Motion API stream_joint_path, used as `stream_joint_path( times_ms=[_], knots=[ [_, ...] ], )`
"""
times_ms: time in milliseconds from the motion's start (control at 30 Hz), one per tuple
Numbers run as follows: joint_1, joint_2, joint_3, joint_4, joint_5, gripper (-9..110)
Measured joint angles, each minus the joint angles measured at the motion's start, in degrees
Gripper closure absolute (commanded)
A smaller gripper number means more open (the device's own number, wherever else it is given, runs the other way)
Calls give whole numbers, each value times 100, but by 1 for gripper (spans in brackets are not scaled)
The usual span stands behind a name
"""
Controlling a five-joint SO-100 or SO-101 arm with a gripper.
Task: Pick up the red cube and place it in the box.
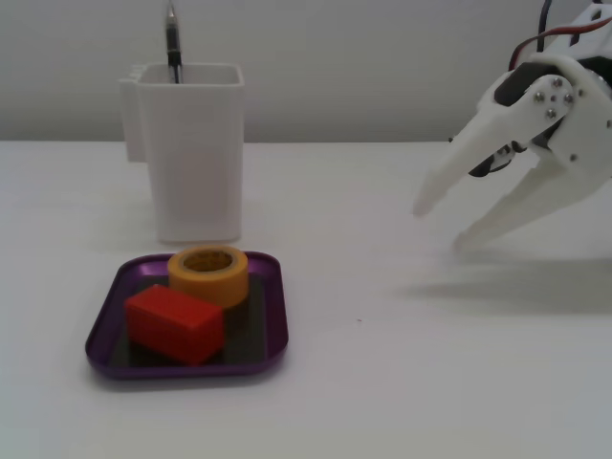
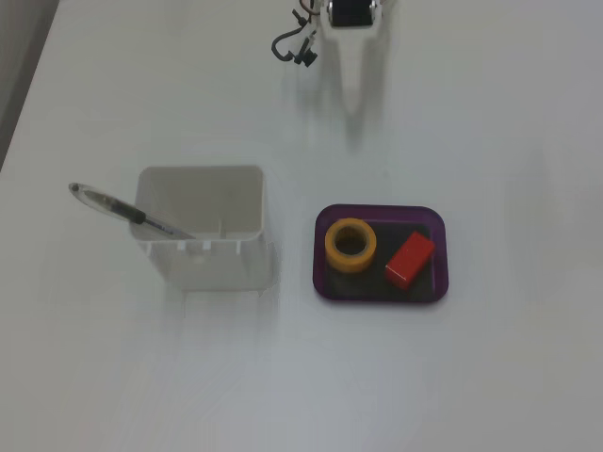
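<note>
The red cube [image 1: 177, 323] lies inside the purple box [image 1: 279, 320], in its front part, right beside a yellow-orange tape roll [image 1: 212, 285]. In the other fixed view the cube [image 2: 409, 259] sits in the right half of the box [image 2: 377, 298]. My white gripper [image 1: 442, 227] is open and empty. It hangs above the table far to the right of the box, fingers pointing down and left. From above the gripper [image 2: 353, 118] shows faintly at the top, well apart from the box.
A tall white container [image 1: 196, 153] with a pen [image 1: 173, 43] stands just behind the box; in the other fixed view the container [image 2: 203, 264] is left of it. The tape roll [image 2: 332, 247] sits in the box's back part.
</note>
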Motion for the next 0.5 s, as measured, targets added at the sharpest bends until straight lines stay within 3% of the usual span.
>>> stream_joint_path(
  times_ms=[500],
  knots=[
    [-26, 0, 149, 141, 35, 102]
  ],
)
